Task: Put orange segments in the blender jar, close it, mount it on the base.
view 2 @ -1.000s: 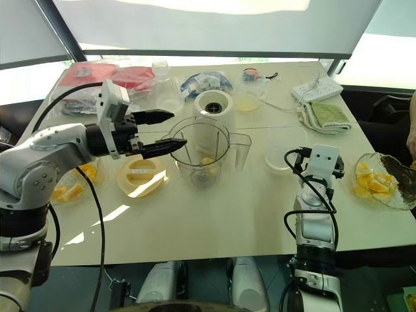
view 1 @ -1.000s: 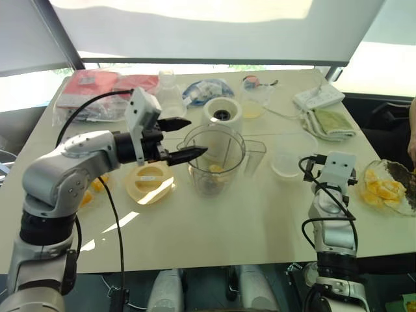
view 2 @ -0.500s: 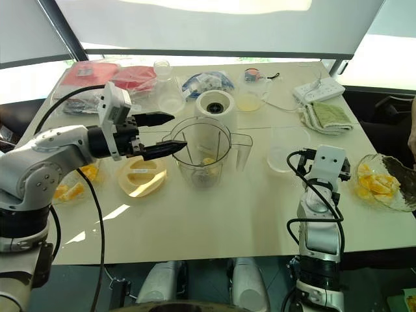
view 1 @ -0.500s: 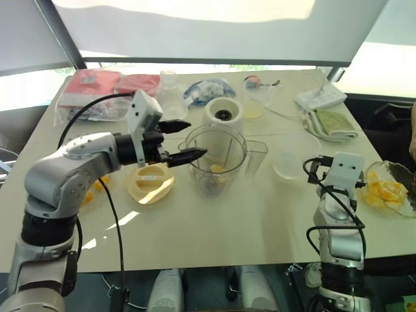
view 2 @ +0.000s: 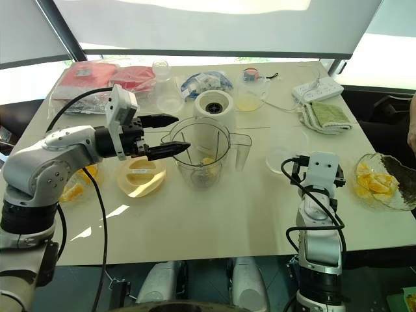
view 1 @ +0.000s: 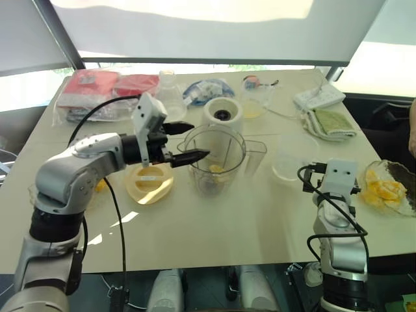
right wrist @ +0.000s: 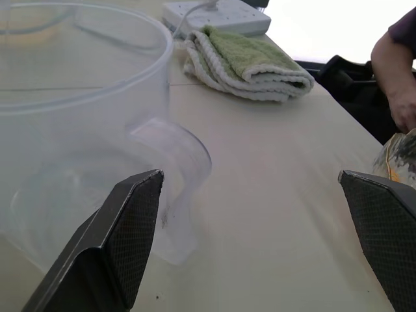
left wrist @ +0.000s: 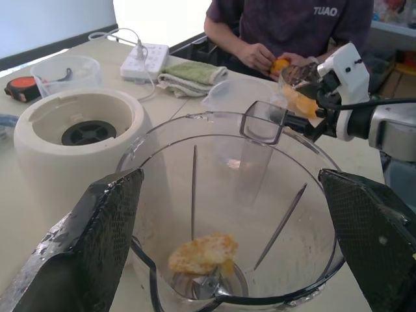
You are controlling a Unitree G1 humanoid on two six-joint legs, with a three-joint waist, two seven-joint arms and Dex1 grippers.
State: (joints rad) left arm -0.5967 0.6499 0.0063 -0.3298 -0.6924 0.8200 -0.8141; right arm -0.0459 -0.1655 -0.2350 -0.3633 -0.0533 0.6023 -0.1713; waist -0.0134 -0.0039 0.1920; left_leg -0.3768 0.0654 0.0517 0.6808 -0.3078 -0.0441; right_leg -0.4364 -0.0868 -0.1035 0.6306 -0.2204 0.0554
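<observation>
Blender jar [view 1: 214, 159], centre of the frame: clear, handled, open-topped, on the table [view 1: 214, 221]. The left wrist view reveals one orange segment [left wrist: 203, 252] on the blade hub. White base [view 1: 223, 116] stands just behind. Left gripper [view 1: 182, 142], fingers apart, hovers at the jar's rim. Right gripper [right wrist: 260, 247], lower right, fingers spread, empty, near a clear jug [right wrist: 78, 130].

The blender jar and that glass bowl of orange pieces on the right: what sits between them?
In the right eye view, a deep clear plastic jug sits between the blender jar and the bowl of orange segments, with the right arm's white camera block just in front of it.
</observation>
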